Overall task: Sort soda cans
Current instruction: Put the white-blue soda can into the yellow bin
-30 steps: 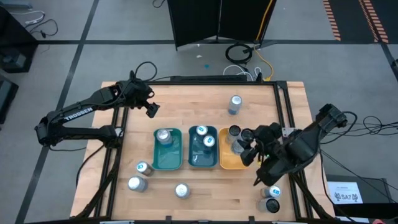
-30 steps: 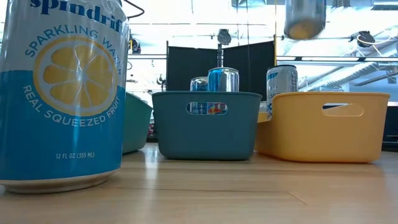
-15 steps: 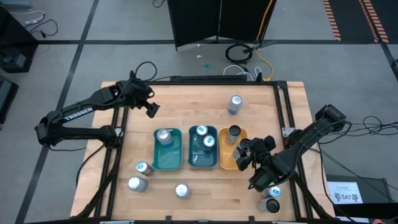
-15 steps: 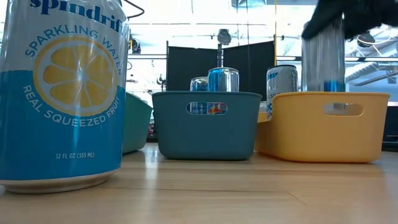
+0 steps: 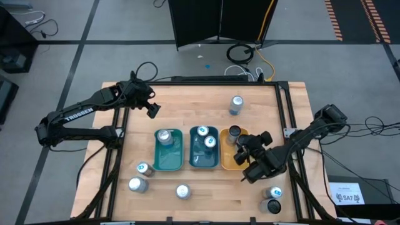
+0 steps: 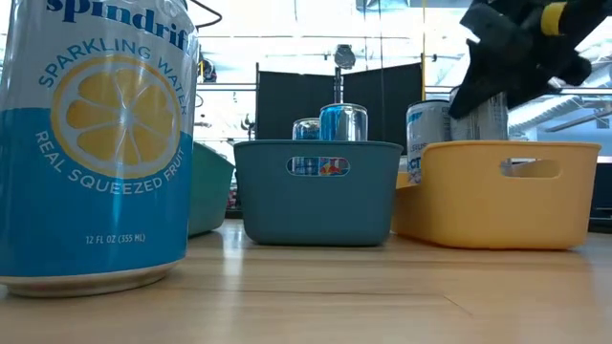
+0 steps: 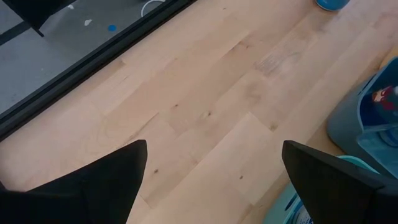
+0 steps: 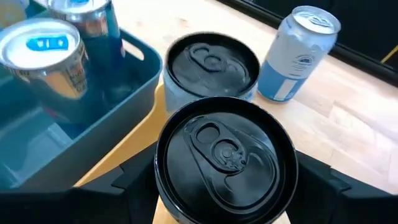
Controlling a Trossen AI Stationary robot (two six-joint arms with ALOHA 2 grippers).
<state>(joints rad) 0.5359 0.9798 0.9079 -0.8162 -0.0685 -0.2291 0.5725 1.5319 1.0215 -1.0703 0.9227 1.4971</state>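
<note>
Right tool (image 8: 224, 205) has moved left over the orange tray (image 5: 229, 165), lowering its dark-topped can (image 8: 225, 160) into it; fingers stay clamped on that can, just near of a second dark-topped can (image 8: 211, 65) in the tray. Left tool (image 5: 152, 110) idle, fingers wide apart, empty, far-left over the table (image 5: 187, 112).

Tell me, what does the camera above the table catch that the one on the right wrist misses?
Only the high view shows the green tray, the loose cans near the front edge and the left gripper waiting open at the far left. Only the right wrist view shows the dark-topped can's pull tab up close, between the right gripper's fingers. Both show the teal tray, the orange tray and the lone can behind them.
</note>
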